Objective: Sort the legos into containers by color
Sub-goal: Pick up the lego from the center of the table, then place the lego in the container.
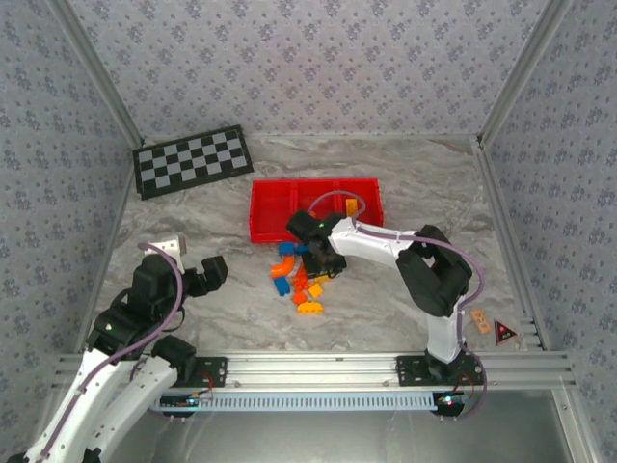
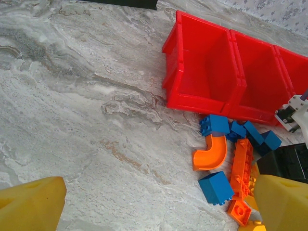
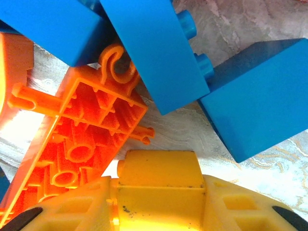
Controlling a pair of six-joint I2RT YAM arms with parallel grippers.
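The legos lie in a loose pile (image 1: 299, 280) on the marble table, just in front of the red tray of containers (image 1: 275, 207). A yellow-orange piece (image 1: 352, 205) rests in the tray's right compartment. My right gripper (image 1: 323, 258) is down in the pile. In the right wrist view its fingers press on both sides of a yellow lego (image 3: 159, 175), beside an upturned orange brick (image 3: 72, 139) and blue bricks (image 3: 149, 48). My left gripper (image 1: 198, 260) hovers open to the left of the pile. Its fingers (image 2: 33, 202) stand wide apart, with a blue brick (image 2: 216, 187) and a curved orange piece (image 2: 210, 153) ahead.
A black-and-grey checkerboard (image 1: 193, 161) lies at the back left. A warning sticker (image 1: 504, 333) sits by the right arm's base. Patterned walls and metal rails close in the table. Bare marble (image 2: 96, 120) spreads left of the pile.
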